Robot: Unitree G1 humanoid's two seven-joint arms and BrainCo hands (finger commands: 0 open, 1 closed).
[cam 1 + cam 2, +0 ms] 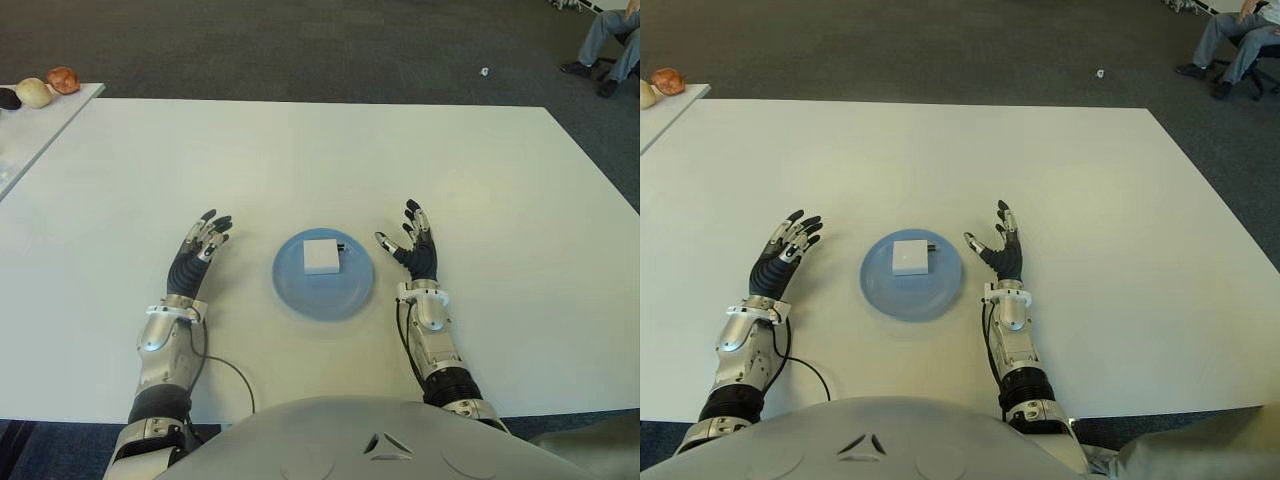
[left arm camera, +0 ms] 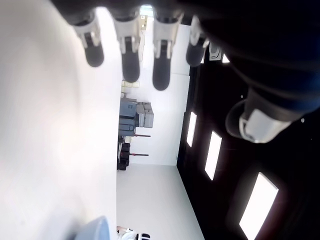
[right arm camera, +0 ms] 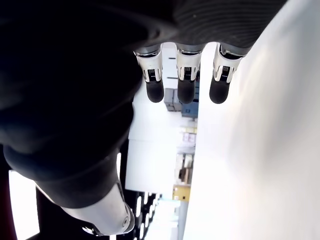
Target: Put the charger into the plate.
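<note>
A white square charger lies inside the round blue plate near the table's front middle, its short prongs pointing right. My right hand shows just right of the plate with fingers spread and nothing in it. To the plate's left shows my left hand, also spread and holding nothing. Both wrist views show straight fingers over the white table, with no object between them.
The white table stretches wide behind the plate. A second white table at the far left carries several round fruit-like items. A seated person's legs show at the far right on the dark carpet.
</note>
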